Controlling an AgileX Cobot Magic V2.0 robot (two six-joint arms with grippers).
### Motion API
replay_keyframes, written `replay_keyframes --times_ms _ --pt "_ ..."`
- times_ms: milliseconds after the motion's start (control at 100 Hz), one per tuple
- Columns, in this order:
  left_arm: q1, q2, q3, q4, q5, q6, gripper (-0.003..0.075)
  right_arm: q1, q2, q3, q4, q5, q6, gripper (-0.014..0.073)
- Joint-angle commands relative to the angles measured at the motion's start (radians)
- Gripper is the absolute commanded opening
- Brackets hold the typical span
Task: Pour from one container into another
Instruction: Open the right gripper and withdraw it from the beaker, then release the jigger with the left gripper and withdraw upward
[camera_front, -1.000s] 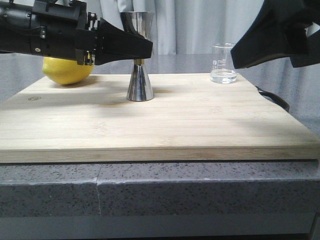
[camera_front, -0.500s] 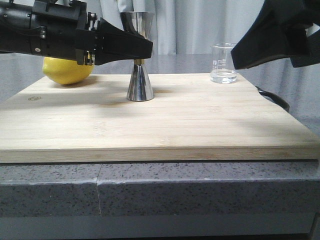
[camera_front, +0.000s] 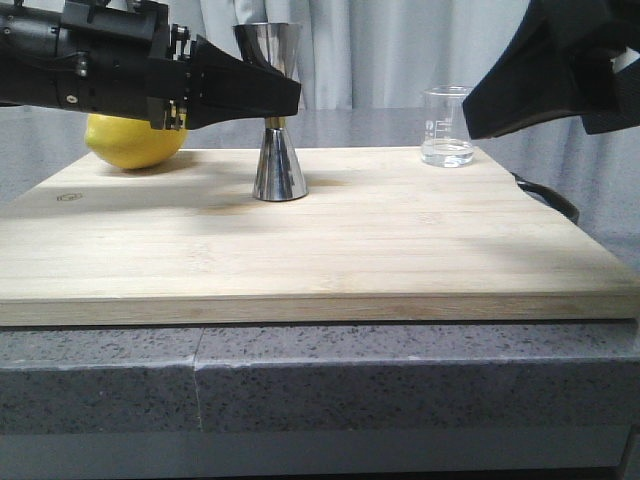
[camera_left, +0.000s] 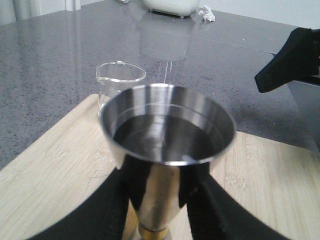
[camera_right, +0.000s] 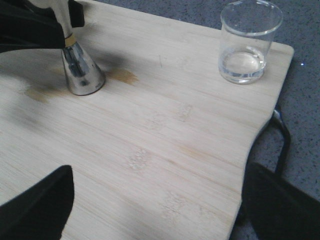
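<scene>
Stainless-steel jigger (camera_front: 277, 110) stands upright mid-board on the bamboo cutting board (camera_front: 330, 250), and the left gripper (camera_left: 159, 200) has its fingers on either side of the upper cone, clamped on. Glass beaker (camera_front: 447, 126) sits at the far right corner, clear liquid inside. Right gripper (camera_right: 150, 200) hovers spread wide, empty. Lemon (camera_front: 135, 140) far left.

No word, brand or number can be read anywhere. The small glass beaker (camera_front: 447, 126) carries white printed measuring marks on its wall, but they are too small and faint to read. The wooden board (camera_front: 300, 240) has a small dark stamp (camera_front: 70, 197) near its left corner; it is perhaps a logo, not legible.
</scene>
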Motion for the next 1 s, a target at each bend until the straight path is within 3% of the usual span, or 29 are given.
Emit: replay_keyframes --times_ms 0,370,620,710,990 --pt "0.001 -0.043 -0.029 -0.069 0.122 0.002 0.0238 -0.005 -0.018 -0.026 -0.005 -0.060 -0.009 0.0615" --pt "0.001 -0.043 -0.029 -0.024 0.122 0.002 0.0293 -0.005 -0.018 -0.026 -0.012 -0.066 -0.009 0.0615" --pt "0.001 -0.043 -0.029 -0.024 0.113 0.002 0.0514 -0.005 -0.018 -0.026 -0.012 -0.066 -0.009 0.0615" --pt "0.008 -0.047 -0.029 -0.014 0.111 -0.003 0.0554 -0.005 -0.020 -0.027 -0.012 -0.062 -0.009 0.0615" --pt "0.068 -0.198 -0.029 0.230 -0.001 -0.256 0.0554 -0.023 -0.045 -0.032 -0.019 0.028 -0.009 0.0615"
